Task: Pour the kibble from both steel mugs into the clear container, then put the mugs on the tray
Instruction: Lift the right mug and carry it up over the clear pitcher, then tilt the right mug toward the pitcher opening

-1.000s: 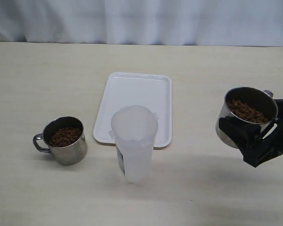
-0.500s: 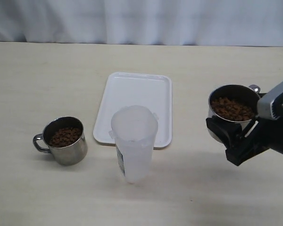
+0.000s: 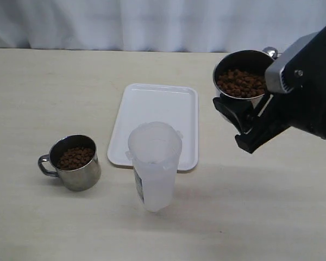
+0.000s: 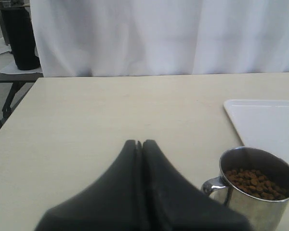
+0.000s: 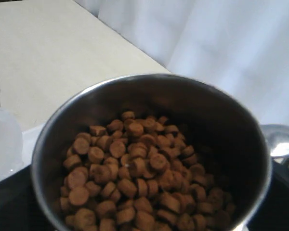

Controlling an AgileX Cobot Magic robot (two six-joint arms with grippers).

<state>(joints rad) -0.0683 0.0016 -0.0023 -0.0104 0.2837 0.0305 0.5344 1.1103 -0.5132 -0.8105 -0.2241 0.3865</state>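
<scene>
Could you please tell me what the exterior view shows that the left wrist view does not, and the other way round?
Only the exterior view shows the clear container and the right gripper holding the raised mug, full of kibble, in the air. Only the left wrist view shows the left gripper, its jaws shut on nothing. Both show the other mug, also holding kibble, standing on the table beside the white tray, with the white curtain behind.
</scene>
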